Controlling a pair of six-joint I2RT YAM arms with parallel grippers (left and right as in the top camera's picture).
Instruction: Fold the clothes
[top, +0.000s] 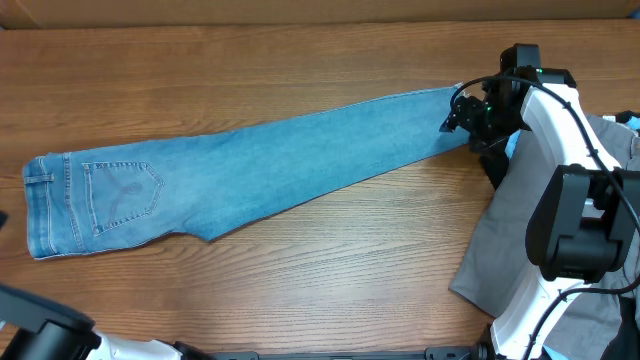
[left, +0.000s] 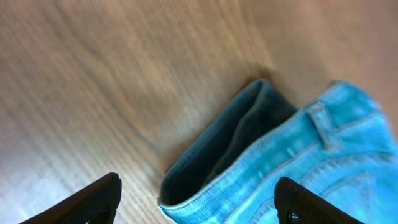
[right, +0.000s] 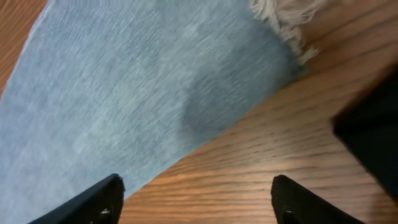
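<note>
Light-blue denim jeans (top: 250, 170) lie folded lengthwise across the wooden table, with the waistband and stitched back pocket at the left and the frayed hem at the far right. My right gripper (top: 455, 115) hovers open over the hem end. In the right wrist view its fingers (right: 196, 180) straddle the edge of the leg (right: 143, 81) and bare wood, with the fringe (right: 283, 18) beyond. My left gripper (left: 198, 182) is open and empty, just above the open waistband (left: 249, 155). In the overhead view only a dark tip shows at the left edge.
Grey trousers (top: 500, 250) lie heaped at the table's right edge, under the right arm (top: 560, 150). A black piece (top: 495, 172) lies beside them and also shows dark in the right wrist view (right: 373, 137). The left arm's base (top: 40, 335) sits at the front left.
</note>
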